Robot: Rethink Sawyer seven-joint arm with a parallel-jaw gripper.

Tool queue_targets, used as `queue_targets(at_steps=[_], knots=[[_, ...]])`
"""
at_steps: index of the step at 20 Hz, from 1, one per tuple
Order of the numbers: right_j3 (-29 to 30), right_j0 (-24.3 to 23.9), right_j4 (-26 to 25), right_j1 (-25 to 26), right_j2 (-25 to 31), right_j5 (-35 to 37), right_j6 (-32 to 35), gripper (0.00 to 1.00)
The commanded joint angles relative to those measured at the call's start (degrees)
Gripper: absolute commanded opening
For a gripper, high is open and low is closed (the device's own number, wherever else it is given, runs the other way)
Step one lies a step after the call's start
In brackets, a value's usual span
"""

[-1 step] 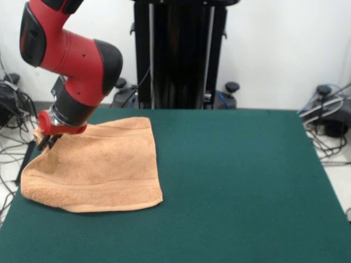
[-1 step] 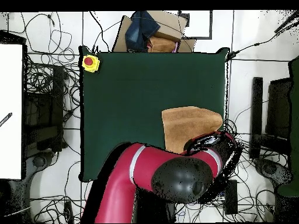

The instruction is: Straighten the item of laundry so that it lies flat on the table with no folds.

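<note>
You see the towel spread on the worktop by its left edge, nearly square, its woven band running left to right near the front hem. At its far left corner, lifted off the surface, the end effector pinches the cloth.

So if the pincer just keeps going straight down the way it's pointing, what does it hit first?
Most likely the towel: the pincer points down at its far corner near the table edge and looks already in contact there. Its tips are hidden, so depth is uncertain.
</note>
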Motion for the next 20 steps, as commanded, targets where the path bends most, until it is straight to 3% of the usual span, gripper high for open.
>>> queue_targets(at_steps=[1, 10, 11, 20], knots=[[-1.4, 0.9, 3.0, 1.1, 9.6, 0.0, 8.7, 0.0], [-1.9, 1.6, 4.0, 1.6, 8.9, 0.6, 9.2, 0.0], [-1.9, 1.6, 3.9, 1.6, 9.0, 0.6, 9.1, 1.0], [-1.5, 1.1, 3.0, 1.1, 9.7, 0.5, 8.1, 1.0]])
